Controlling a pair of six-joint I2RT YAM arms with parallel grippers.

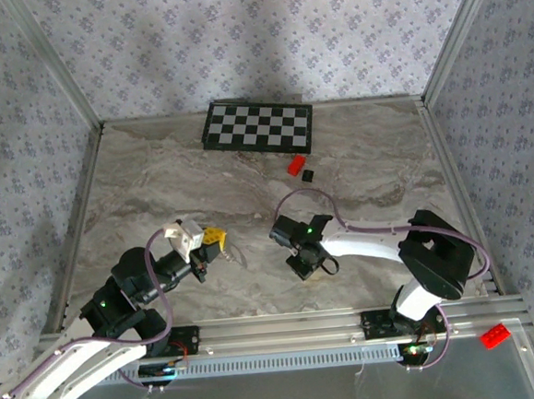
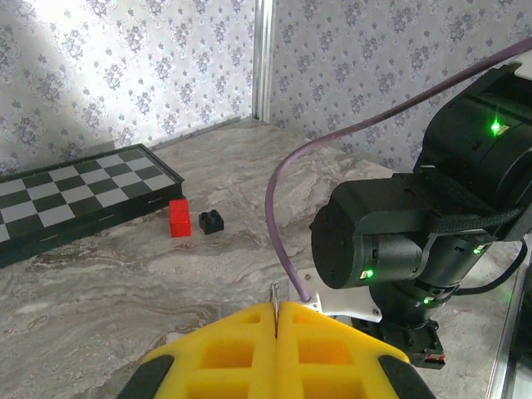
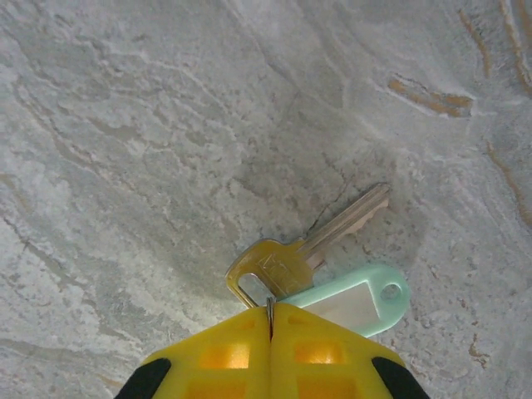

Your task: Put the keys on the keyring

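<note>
Marble tabletop [image 3: 125, 125] bears a brass key [image 3: 287, 264] just ahead of right fingers [image 3: 332, 353] pinching its ring [image 3: 270, 306]; left fingers [image 2: 332, 353] pinch the keyring [image 2: 274, 293].

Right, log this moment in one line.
left end effector: shut on keyring | right end effector: shut at key | key: flat on table

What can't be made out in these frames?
Right wrist: the right gripper, shut on a wire beside the key and green tag, hides what it loops through.
Left wrist: the shut left gripper hides all but the tip of a metal sliver.
Top: keyring wire by the left gripper too thin to trace.
</note>
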